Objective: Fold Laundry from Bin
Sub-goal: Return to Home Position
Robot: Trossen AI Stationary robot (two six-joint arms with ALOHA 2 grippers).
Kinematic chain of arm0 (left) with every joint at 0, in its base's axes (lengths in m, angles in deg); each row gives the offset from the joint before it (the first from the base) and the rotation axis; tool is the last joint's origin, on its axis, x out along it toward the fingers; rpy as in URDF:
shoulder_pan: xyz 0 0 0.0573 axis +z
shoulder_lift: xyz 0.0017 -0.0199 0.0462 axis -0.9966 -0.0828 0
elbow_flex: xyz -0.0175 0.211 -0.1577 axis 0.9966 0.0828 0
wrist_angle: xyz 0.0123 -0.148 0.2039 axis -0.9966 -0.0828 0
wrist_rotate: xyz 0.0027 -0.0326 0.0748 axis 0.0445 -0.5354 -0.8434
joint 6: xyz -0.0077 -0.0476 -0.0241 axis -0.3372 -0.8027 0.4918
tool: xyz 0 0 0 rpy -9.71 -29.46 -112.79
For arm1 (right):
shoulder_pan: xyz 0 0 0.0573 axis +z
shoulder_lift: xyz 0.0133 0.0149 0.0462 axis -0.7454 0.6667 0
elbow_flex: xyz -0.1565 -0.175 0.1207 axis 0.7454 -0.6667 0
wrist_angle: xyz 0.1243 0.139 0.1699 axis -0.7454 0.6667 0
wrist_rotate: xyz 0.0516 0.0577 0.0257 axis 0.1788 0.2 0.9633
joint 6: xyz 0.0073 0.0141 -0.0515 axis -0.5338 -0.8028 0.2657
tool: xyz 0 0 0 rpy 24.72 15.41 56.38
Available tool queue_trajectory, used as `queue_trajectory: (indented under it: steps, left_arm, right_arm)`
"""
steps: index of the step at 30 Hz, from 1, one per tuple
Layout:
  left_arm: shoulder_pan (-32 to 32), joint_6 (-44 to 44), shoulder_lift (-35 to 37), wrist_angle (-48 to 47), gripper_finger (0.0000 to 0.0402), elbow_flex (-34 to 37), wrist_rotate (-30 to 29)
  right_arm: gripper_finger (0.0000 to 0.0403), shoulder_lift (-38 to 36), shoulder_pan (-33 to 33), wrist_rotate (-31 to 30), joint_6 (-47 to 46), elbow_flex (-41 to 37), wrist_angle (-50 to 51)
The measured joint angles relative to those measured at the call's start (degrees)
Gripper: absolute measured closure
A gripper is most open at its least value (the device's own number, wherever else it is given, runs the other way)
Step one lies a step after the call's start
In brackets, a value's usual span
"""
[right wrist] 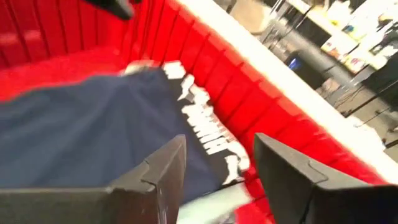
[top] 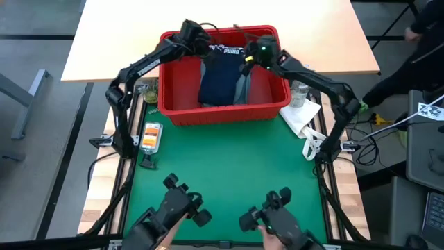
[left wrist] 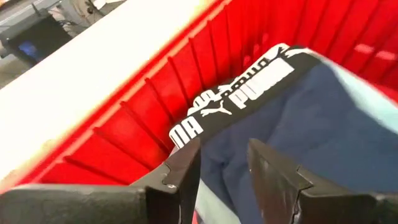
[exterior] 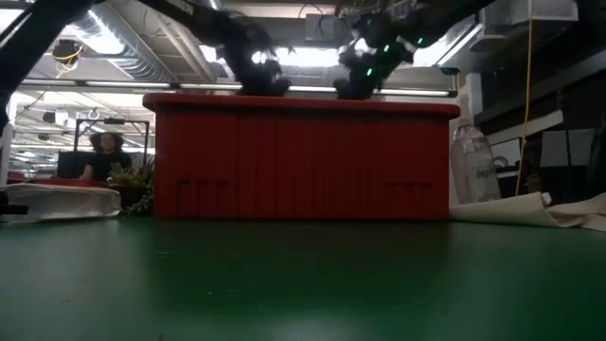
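The red bin [top: 225, 111] stands at the far middle of the green mat. A dark navy garment [top: 218, 80] with a black-and-white lettered waistband [top: 225, 50] lies in the bin, its waistband toward the far end. Grey-blue cloth [top: 241, 87] lies beside it. My left gripper [top: 202, 43] is at the waistband's left end and my right gripper [top: 248, 61] at its right end, each open. In the low view the bin's front wall [exterior: 303, 161] hides the laundry. My left gripper is open and empty above the navy cloth [left wrist: 224, 168] just short of the waistband, coming slanting down from the bin's far left. The waistband [left wrist: 249, 93] lies beyond the fingertips. My right gripper is open and empty near the waistband's right end [right wrist: 217, 165], slanting down from the right. The garment [right wrist: 93, 137] stretches away from it, lying in the bin.
A clear bottle [top: 300, 94] and a white paper towel [top: 302, 114] lie right of the bin. An orange packet [top: 151, 135] and a small plant [top: 149, 90] sit to its left. Two more arm handles [top: 180, 201] [top: 274, 212] rest at the near edge. A person [exterior: 104, 152] sits in the room behind.
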Motion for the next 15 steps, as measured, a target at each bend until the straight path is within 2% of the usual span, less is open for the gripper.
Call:
queue_trajectory:
  steps: [7,12,15]
  left_arm:
    - [0.0,3.2,7.3,-11.7,0.0274,-2.7,2.6]
    - [-0.1,8.2,12.3,-25.8,0.0275,-2.7,7.0]
    - [-0.3,8.9,15.5,-31.5,0.0284,-2.7,8.3]
  right_arm:
    - [0.0214,-9.4,0.2,1.1,0.2,0.0,2.8]
    - [0.0214,-14.1,0.2,5.2,0.0,0.0,7.6]
    - [0.0228,-18.4,0.2,7.9,0.1,0.0,11.8]
